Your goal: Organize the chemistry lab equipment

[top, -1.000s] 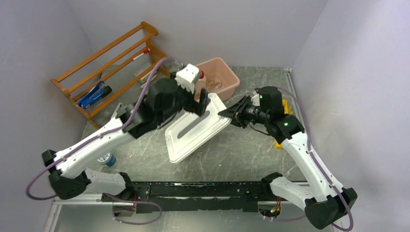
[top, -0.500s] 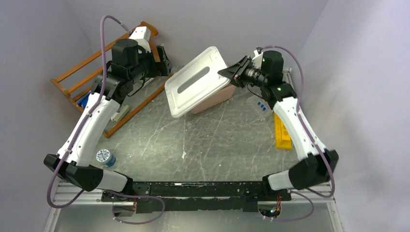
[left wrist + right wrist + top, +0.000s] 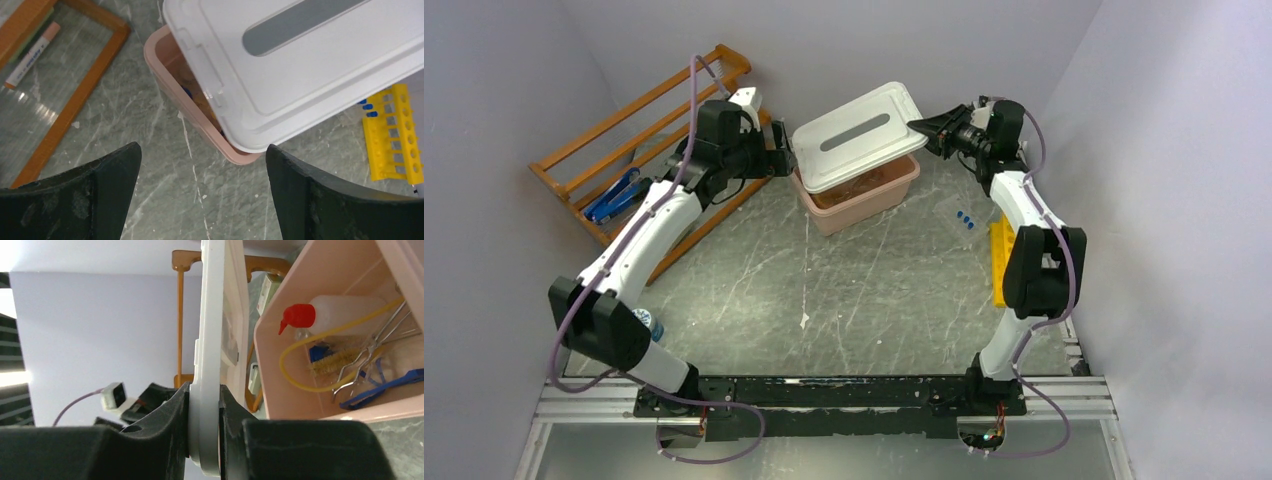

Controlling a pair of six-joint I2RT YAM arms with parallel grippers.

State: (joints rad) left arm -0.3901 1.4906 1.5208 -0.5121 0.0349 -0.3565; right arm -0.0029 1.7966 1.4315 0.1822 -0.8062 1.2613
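The white lid (image 3: 859,135) now lies nearly level over the pink tub (image 3: 874,195), no longer steeply tilted. The right gripper (image 3: 921,125), pinching its edge, reaches farther back. The left gripper (image 3: 784,160), spread wide, now sits beside the lid, off the orange shelf rack (image 3: 639,120).

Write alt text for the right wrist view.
The right pincer clamps the edge of a white lid, seen edge-on. Beside it, the pink tub holds a red-capped squeeze bottle, yellow tubing, metal tongs and blue tweezers.
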